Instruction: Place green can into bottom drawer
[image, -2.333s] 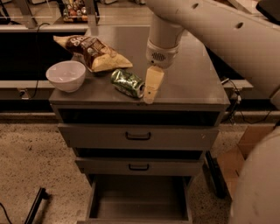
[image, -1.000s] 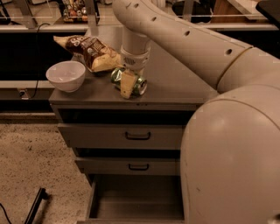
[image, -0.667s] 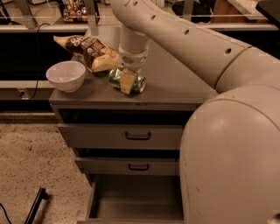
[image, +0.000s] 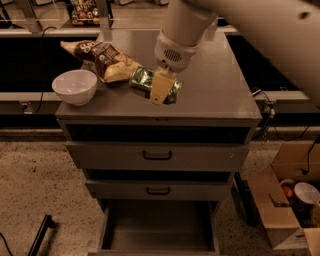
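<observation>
Green can (image: 141, 82) gripped sideways in downward-pointing jaws over cabinet top (image: 220, 90).

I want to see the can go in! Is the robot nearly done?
Not yet. Done: the bottom drawer is pulled open. In hand: the pincer holds the can on its side just above the cabinet top. Left: carrying the can down and dropping it in the drawer.
</observation>
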